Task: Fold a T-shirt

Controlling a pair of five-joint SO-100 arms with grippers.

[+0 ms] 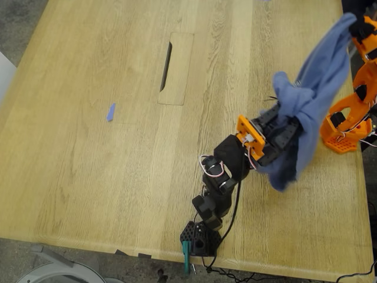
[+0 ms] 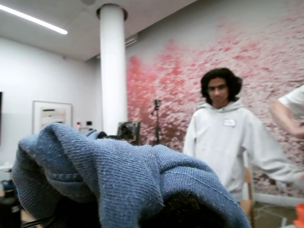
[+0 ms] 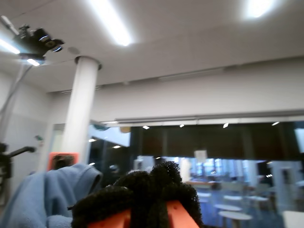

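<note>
T-shirt (image 1: 315, 94) hangs bunched in the air between both arms, clear of the table (image 1: 88, 147). Grips hidden by cloth, so claw state cannot be told. Risk: tangled fabric probably slips or drops crumpled.

The T-shirt (image 1: 312, 100) hangs off the table (image 1: 88, 177), strung between two arms toward the exterior view's right. Its upper end sits at the far right corner of that view, by one arm (image 1: 353, 112) standing at the table's right edge; its lower part drapes over the pincer end of the other arm (image 1: 230, 171), whose base sits at the table's near edge. A small scrap (image 1: 111, 112) lies on the table well apart, toward the exterior view's left, and a slot (image 1: 166, 66) lies behind it.
</note>
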